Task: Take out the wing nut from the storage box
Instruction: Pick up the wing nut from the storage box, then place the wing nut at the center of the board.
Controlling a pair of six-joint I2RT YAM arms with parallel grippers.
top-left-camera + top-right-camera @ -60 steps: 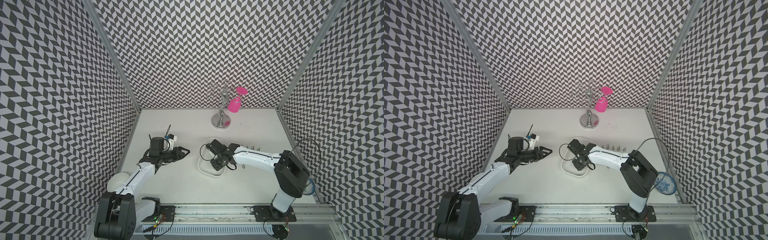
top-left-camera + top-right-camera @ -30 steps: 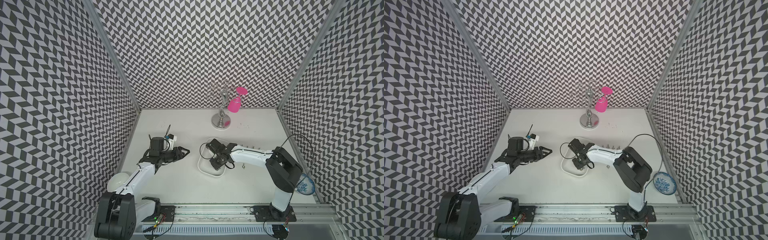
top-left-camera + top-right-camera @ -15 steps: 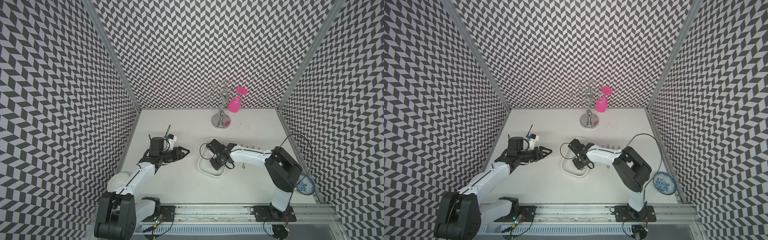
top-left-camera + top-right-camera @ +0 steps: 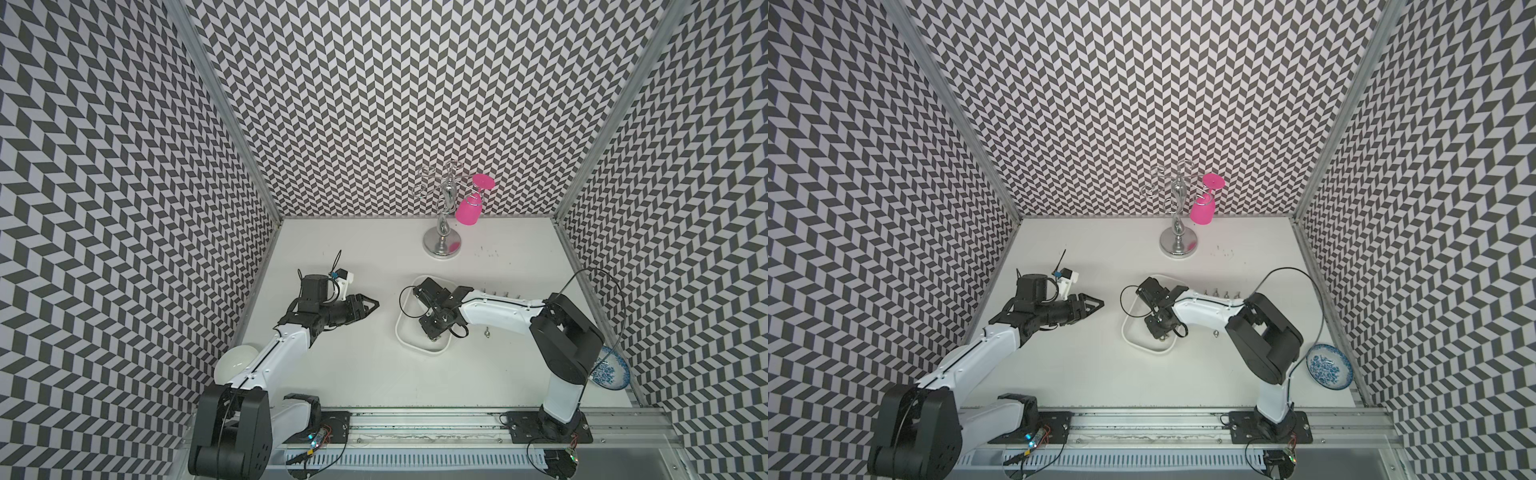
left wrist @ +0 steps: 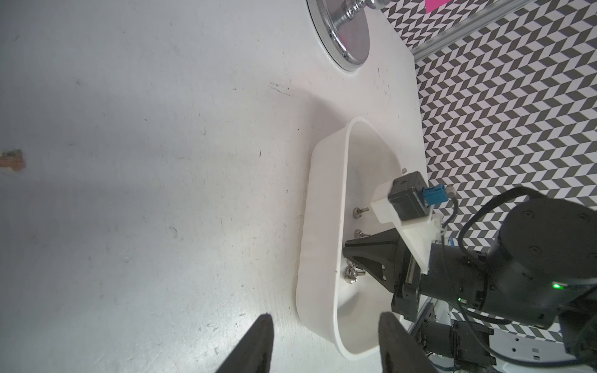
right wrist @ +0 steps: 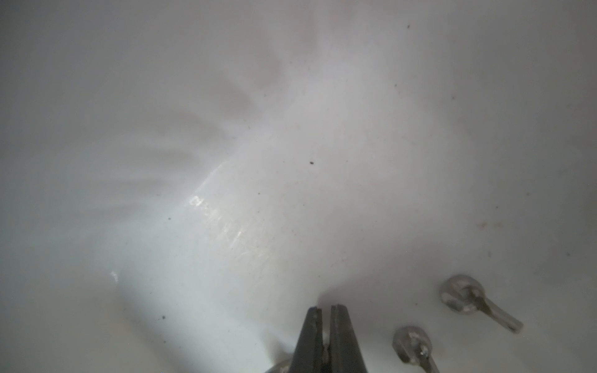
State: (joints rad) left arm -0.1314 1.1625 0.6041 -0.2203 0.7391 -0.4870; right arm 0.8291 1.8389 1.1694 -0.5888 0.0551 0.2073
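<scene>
The storage box (image 4: 401,332) (image 4: 1126,332) is a shallow white tray in the middle of the table. My right gripper (image 4: 434,337) (image 4: 1160,336) reaches down inside it. In the right wrist view its jaws (image 6: 326,310) stand almost together on a thin metal wing, and that wing nut's round base (image 6: 278,366) shows just beside them. Two more wing nuts (image 6: 462,297) (image 6: 412,344) lie loose on the box floor nearby. In the left wrist view a wing nut (image 5: 351,274) sits right at the right gripper's tips. My left gripper (image 4: 376,305) (image 5: 324,316) hangs open and empty, left of the box.
A chrome stand (image 4: 442,245) with a pink glass (image 4: 469,210) stands at the back. A round white bowl (image 4: 235,363) sits under the left arm and a blue-patterned bowl (image 4: 1329,365) at the right edge. Small wing nuts (image 4: 485,331) (image 4: 500,293) lie on the table right of the box.
The right gripper's jaws have closed inside the box over the last second. The left arm has not moved.
</scene>
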